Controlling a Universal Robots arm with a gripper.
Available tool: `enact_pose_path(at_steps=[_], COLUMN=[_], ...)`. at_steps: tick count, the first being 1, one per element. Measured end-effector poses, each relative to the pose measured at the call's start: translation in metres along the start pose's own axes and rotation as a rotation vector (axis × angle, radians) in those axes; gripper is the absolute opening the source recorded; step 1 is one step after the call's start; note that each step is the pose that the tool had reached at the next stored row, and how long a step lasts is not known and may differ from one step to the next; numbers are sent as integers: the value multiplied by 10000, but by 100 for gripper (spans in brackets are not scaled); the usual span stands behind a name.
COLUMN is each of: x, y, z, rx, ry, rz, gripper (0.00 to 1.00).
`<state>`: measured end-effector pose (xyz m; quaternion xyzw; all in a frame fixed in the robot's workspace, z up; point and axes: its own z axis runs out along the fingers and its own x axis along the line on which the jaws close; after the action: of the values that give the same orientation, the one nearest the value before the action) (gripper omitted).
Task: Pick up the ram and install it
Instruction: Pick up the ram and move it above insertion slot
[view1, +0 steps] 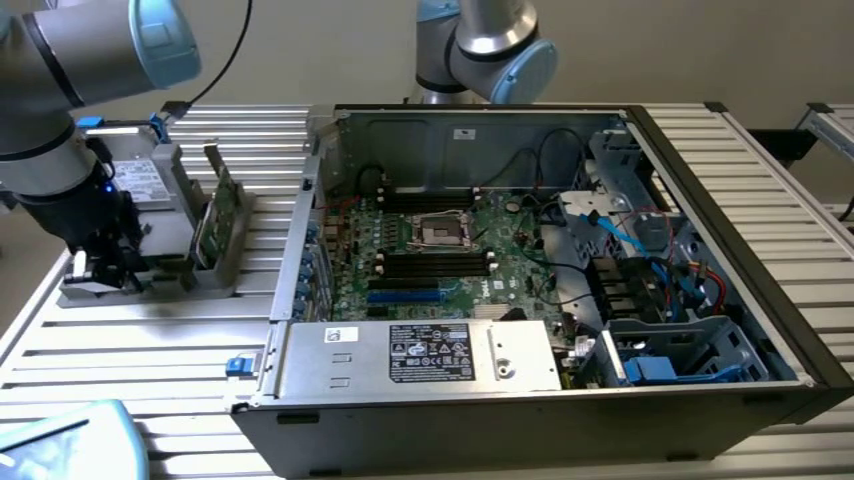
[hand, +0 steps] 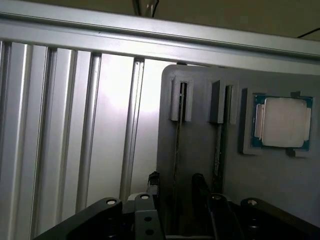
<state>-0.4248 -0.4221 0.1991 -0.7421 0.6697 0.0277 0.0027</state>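
gripper (hand: 176, 181) body cropped at edge

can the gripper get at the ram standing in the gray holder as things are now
Probably yes. The gripper is open above the gray holder, a finger on either side of the ram standing on edge in its slot. Nothing appears between them, and the second card stands apart.

One holder (hand: 200, 125), three upright boards (hand: 177, 145), one processor chip (hand: 282, 122), one open computer case (view1: 400, 150).
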Motion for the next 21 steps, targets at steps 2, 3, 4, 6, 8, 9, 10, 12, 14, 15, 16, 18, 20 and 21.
enact_pose_path(at_steps=[2,3,4,6,8,9,10,12,14,15,16,18,20,21], x=[1,1,2,3,3,4,3,4,6,6,5,5,6,6], y=[-2,-5,-8,-11,-11,-11,-11,-12,-25,-31,-33,-32,-33,-33], z=[1,5,15,35,37,37,37,39,40,39,39,38,38,38], rx=[-1,-1,-2,-15,-39,-49,-53,-55,-66,-75,-78,-83,-85,-86], ry=[-8,-12,-16,-21,-23,-25,-26,-30,-34,-37,-38,-39,-38,-39], rz=[22,35,48,91,137,154,168,195,194,196,197,199,198,197], gripper=[40,40,40,40,40,40,40,40,40,40,40,40,40,40])
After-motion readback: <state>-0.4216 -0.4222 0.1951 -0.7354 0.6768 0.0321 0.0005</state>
